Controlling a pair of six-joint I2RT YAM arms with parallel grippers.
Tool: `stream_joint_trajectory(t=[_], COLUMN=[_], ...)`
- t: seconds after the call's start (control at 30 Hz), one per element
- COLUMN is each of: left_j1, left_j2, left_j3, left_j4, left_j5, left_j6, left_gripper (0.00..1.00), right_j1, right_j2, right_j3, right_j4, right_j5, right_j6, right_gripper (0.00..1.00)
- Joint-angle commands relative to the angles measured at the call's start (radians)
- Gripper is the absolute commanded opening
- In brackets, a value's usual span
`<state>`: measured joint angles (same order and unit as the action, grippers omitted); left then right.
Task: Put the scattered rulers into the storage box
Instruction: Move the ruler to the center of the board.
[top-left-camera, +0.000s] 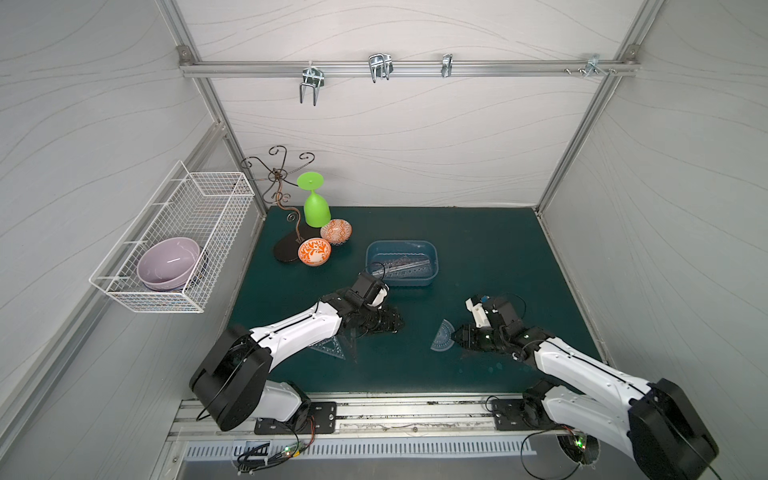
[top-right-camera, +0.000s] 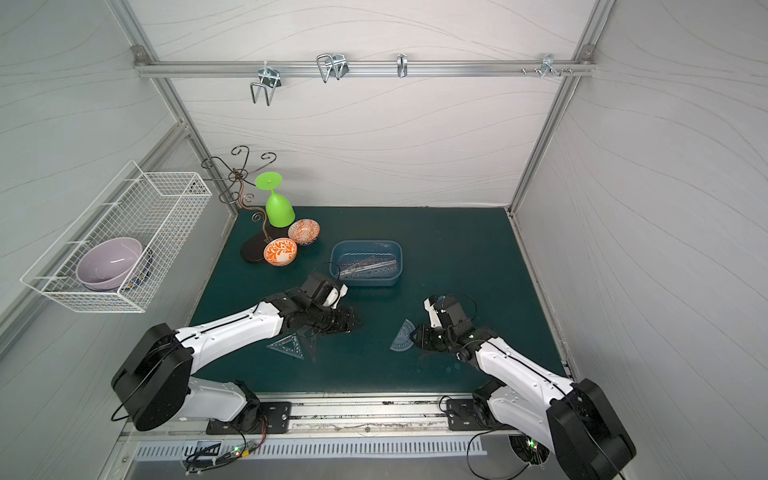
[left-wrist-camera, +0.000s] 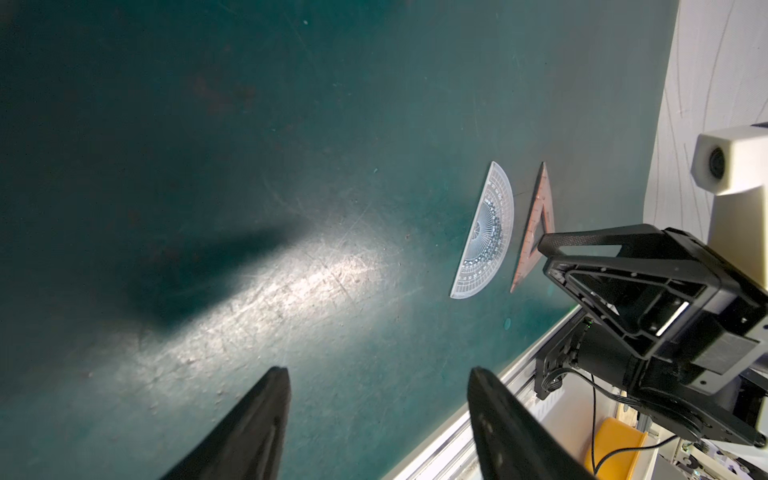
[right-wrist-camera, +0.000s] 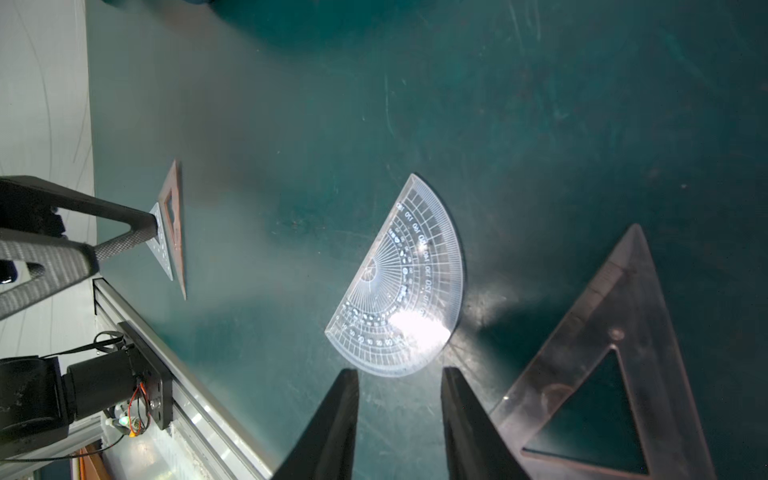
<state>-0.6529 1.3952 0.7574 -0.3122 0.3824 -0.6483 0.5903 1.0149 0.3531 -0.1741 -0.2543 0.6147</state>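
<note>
Down in the lower centre of both top views, two tools hover low over the green worktop (top-left-camera: 478, 249), both empty.
Right tool (right-wrist-camera: 399, 370) has its jaws parted with nothing between them. The clear protractor (right-wrist-camera: 399, 282) lies flat just ahead of its tips, and a smoky set square (right-wrist-camera: 582, 332) lies right beside it. Left tool (left-wrist-camera: 378, 370) is spread wide over bare mat, gripping nothing, with a clear set square (top-left-camera: 332, 347) lying just beside its arm. Storage box (top-left-camera: 411, 283) sits at frame centre, straight rulers (top-left-camera: 405, 268) already lying inside.
</note>
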Motion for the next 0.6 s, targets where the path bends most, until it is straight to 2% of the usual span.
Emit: stream_joint_trajectory(t=[0.0, 0.27, 0.57], left_j1=[0.0, -0.001, 0.001], left_j2=[0.018, 0.036, 0.03], left_j3=[-0.01, -0.03, -0.046], left_j4=[0.048, 0.072, 0.084], left_j5=[0.014, 0.019, 0.01], left_j6=[-0.004, -0.011, -0.024], left_gripper=[0.72, 0.72, 0.72], right_j1=[0.008, 0.013, 0.03], right_j2=[0.017, 0.144, 0.305], right_j3=[-0.023, -0.051, 0.008], right_j4=[0.042, 0.176, 0.304], right_j5=[0.0, -0.009, -0.049], right_j6=[0.021, 0.03, 0.057], right_gripper=[0.38, 0.39, 0.38])
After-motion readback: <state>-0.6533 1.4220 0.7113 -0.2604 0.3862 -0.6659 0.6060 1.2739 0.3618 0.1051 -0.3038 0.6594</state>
